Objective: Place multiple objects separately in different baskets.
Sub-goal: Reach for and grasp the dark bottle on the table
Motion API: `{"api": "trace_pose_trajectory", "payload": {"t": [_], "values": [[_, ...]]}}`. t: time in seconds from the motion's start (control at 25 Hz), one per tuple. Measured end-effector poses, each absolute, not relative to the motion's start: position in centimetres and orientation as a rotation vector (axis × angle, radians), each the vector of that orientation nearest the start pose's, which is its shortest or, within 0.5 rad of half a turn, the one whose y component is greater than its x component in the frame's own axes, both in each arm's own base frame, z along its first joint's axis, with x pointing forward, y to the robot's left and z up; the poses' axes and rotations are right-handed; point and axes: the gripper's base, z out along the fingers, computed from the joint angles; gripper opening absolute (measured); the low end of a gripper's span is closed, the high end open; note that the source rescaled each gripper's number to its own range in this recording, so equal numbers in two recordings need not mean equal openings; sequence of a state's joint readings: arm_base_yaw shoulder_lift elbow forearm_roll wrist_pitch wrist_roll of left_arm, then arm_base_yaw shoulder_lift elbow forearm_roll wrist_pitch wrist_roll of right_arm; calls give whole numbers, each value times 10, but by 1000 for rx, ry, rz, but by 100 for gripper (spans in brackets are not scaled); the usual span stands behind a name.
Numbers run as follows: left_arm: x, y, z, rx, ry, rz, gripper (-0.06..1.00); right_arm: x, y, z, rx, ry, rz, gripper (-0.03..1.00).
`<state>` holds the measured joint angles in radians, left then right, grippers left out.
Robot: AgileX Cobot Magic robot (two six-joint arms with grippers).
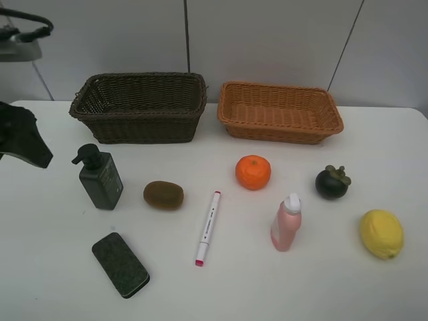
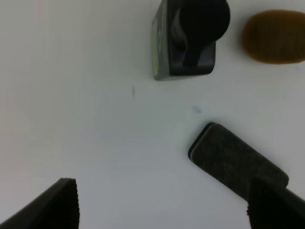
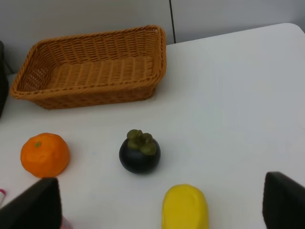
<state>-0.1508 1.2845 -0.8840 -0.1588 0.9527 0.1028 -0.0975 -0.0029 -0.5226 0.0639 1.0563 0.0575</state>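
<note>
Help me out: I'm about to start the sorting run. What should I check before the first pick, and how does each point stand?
1. Left gripper open and empty: ok.
2. Right gripper open and empty: ok.
3. Dark brown basket and orange basket show nothing inside: ok.
4. Pump bottle, eraser, kiwi, marker, orange, pink bottle, mangosteen and lemon on the table, none touching: ok.
5. Both bottles upright: ok.
6. Left gripper centred over an item: not ok, the eraser lies off toward one finger.
</note>
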Motion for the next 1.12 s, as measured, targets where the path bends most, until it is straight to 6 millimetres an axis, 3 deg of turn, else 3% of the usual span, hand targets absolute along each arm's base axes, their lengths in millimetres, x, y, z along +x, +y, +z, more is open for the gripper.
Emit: {"api": "trace_pose_trajectory", "payload": {"t": [0.24,0.4,0.6,0.92,1.12], "values": [[285,-90,240,339,2911,-213,92,-7,6,284,152,2007,51,100],[308,-99,224,327,2961,-197,92,-7,6,284,152,2007,51,100],[319,-102,203,330,3021,-184,92,-7,6,284,152,2007,51,100],[327,-105,150,333,3174,-151,92,-7,6,284,152,2007,51,100],[329,-105,145,343,3184,-148,88,-7,6,284,152,2007,51,100]]}}
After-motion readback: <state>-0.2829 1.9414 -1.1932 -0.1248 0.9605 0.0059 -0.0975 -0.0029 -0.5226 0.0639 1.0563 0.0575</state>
